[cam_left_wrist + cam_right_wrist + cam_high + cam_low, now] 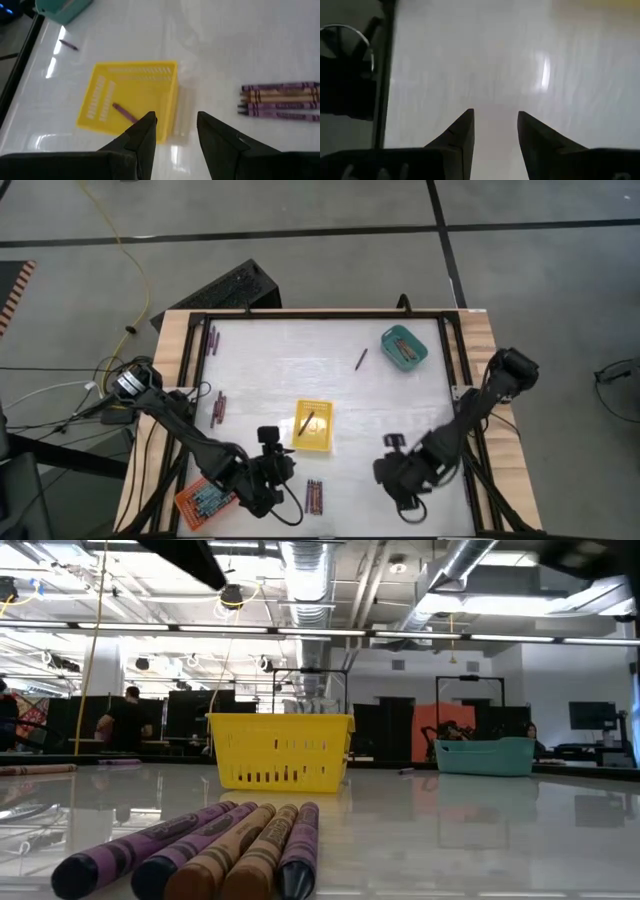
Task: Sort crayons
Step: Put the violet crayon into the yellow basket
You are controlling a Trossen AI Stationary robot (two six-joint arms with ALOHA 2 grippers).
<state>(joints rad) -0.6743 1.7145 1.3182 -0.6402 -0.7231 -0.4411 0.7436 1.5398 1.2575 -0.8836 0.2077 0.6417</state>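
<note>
Crayons lay bunched on the table's near edge between both arms; one sat in the yellow tray, others in the orange tray and teal tray. Low view: same bunch up close. Left gripper was open, empty, near the yellow tray. Right gripper was open over bare table.

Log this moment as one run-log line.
left claw: open, empty, near yellow tray | right claw: open, empty | one crayon in yellow tray | crayon bundle unsorted
</note>
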